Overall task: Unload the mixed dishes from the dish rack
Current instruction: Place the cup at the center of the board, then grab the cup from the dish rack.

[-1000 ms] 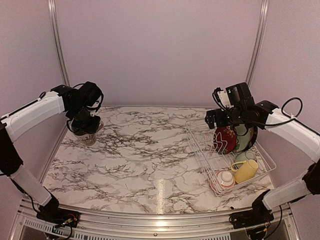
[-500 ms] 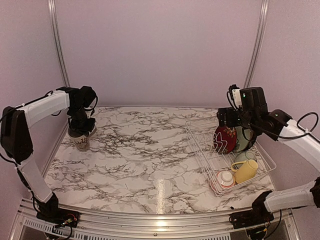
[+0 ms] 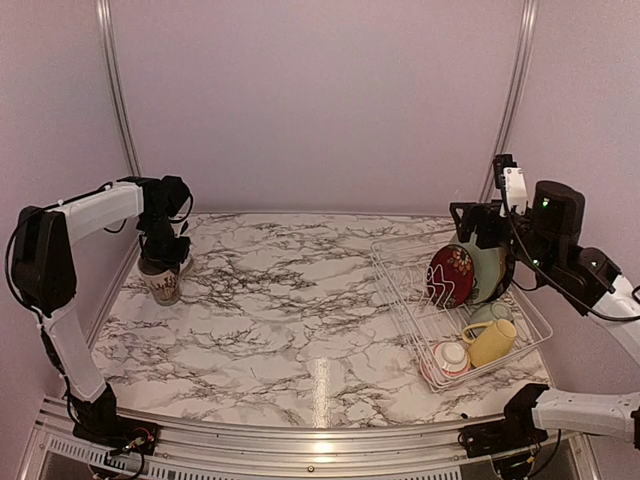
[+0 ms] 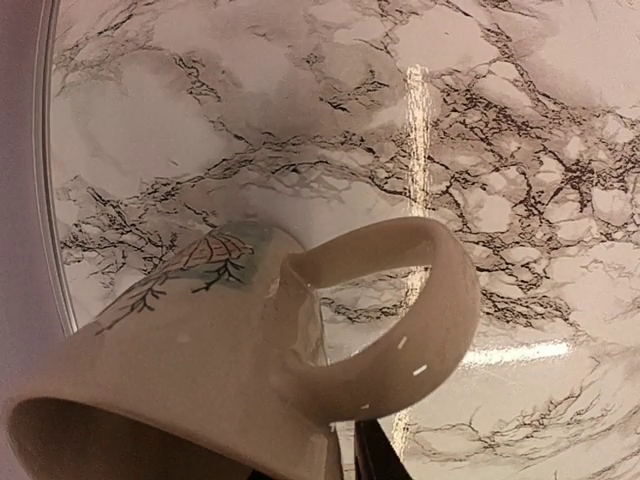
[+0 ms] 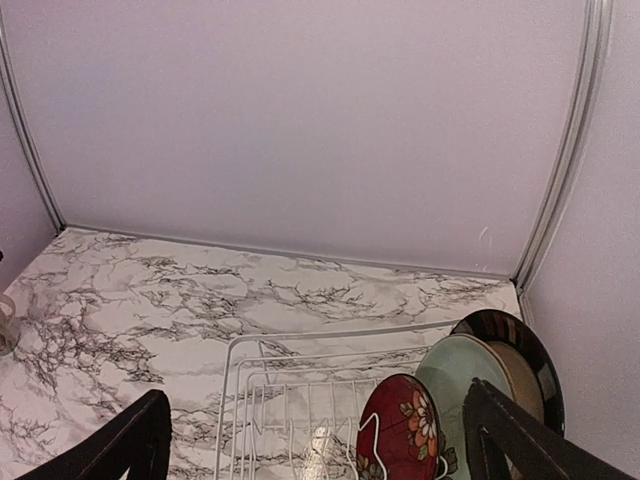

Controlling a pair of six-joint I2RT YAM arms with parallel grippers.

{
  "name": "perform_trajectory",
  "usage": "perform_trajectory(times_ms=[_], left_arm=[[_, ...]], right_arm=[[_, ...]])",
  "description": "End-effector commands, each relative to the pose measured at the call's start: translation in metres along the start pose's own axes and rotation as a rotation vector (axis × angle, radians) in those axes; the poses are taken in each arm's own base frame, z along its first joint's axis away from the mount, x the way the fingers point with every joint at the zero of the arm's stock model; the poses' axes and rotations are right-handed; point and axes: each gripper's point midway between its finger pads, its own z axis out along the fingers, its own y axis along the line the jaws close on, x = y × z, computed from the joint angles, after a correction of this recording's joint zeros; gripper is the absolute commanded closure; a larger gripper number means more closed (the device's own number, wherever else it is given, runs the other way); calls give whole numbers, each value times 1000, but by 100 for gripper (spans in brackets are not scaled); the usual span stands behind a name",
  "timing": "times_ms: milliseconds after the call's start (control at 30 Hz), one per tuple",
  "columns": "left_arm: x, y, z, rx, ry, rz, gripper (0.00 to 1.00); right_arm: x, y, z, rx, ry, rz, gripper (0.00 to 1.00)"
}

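Observation:
The cream printed mug (image 3: 164, 286) stands upright at the table's far left, and my left gripper (image 3: 165, 258) is shut on its rim from above. In the left wrist view the mug (image 4: 200, 340) and its handle fill the lower left of the frame, with one dark finger (image 4: 375, 462) below the handle. The dish rack (image 3: 396, 302) sits at the right and holds a red patterned plate (image 3: 451, 275), a pale green plate (image 3: 486, 268), a yellow mug (image 3: 492, 342), a green bowl (image 3: 487, 313) and a red-rimmed white bowl (image 3: 450, 357). My right gripper (image 3: 478, 222) hangs open above the plates, holding nothing.
From the right wrist I see the rack's wire rim (image 5: 341, 333), the red plate (image 5: 405, 430), the green plate (image 5: 460, 375) and a black-rimmed plate (image 5: 520, 340) behind them. Lilac walls and metal posts close in the table at the back and sides.
My right arm has risen and drawn back to the right, away from the plates. My left arm has shifted left and lowered, setting the mug down on the table.

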Motion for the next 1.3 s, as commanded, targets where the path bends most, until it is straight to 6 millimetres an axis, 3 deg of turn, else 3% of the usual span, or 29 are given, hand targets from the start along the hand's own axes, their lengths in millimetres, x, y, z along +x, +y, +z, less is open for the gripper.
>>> perform_trajectory(times_ms=[0, 167, 333, 467, 600, 700, 833, 1067, 1167, 1267], left_arm=[[-19, 2, -2, -7, -55, -10, 76], [-26, 14, -17, -63, -102, -24, 63], [-34, 23, -44, -96, -160, -38, 51], [-40, 30, -76, -105, -229, -56, 41], [-42, 21, -124, -40, -349, -80, 17], [-38, 4, -156, 32, -442, -73, 4], [-30, -36, -191, 177, -573, -30, 1], [-5, -112, -226, 480, -741, 21, 1], [10, -141, -231, 674, -790, 30, 1], [21, -157, -243, 827, -851, 26, 1]], right_arm=[[-4, 8, 6, -25, -5, -16, 2], [3, 11, 13, -30, 19, -16, 2], [10, 13, 20, -34, 49, -20, 2], [24, 19, 30, -52, 122, -44, 2], [38, 29, 33, -105, 175, -66, 2], [45, 30, 36, -105, 223, -64, 2], [56, 28, 39, -84, 298, -64, 2], [79, 14, 33, -4, 417, -52, 2], [94, 2, 31, 65, 474, -47, 2], [115, -18, 32, 174, 551, -17, 2]])
